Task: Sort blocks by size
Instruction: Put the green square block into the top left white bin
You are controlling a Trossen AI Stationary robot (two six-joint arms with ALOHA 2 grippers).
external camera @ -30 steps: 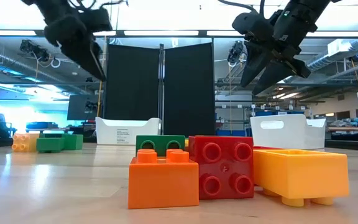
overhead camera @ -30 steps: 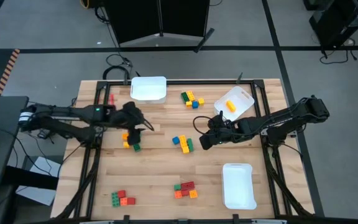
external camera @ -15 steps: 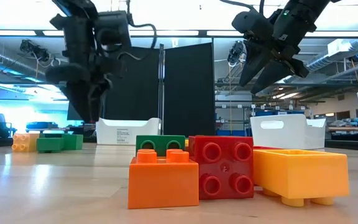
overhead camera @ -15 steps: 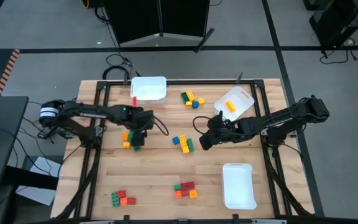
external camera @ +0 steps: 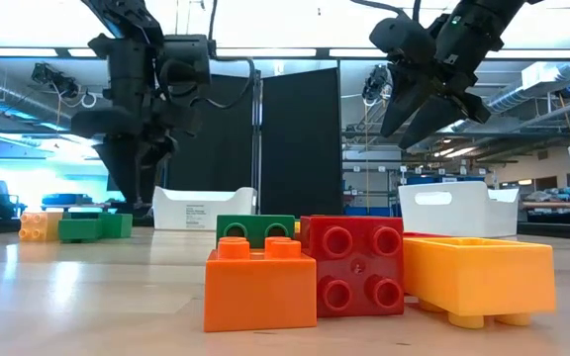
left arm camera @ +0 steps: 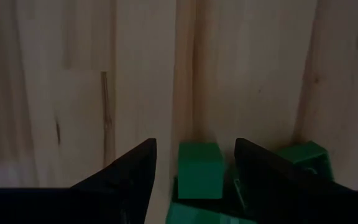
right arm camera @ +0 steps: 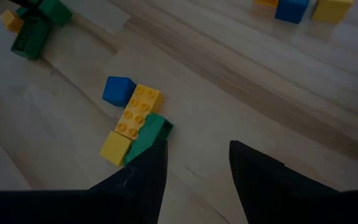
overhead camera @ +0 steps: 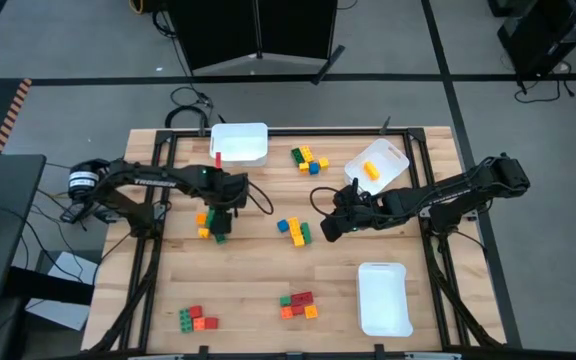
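left hand [overhead camera: 218, 210]: fingers apart, right above a green block [left arm camera: 199, 169] in the left cluster, nothing held | right hand [overhead camera: 326, 226]: fingers apart, empty, beside the middle cluster of blocks [overhead camera: 293, 229] | counter [overhead camera: 258, 290]: other blocks scattered in small groups

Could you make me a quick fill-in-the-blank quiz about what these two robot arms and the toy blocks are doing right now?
1. The left gripper hangs with open fingers straddling a small ____ block.
2. The white bin on the table's right edge holds one ____ block.
3. The number of white bins on the table is ____.
4. The right gripper hovers open beside a cluster whose longest brick is ____.

Missing words: green; yellow; three; yellow
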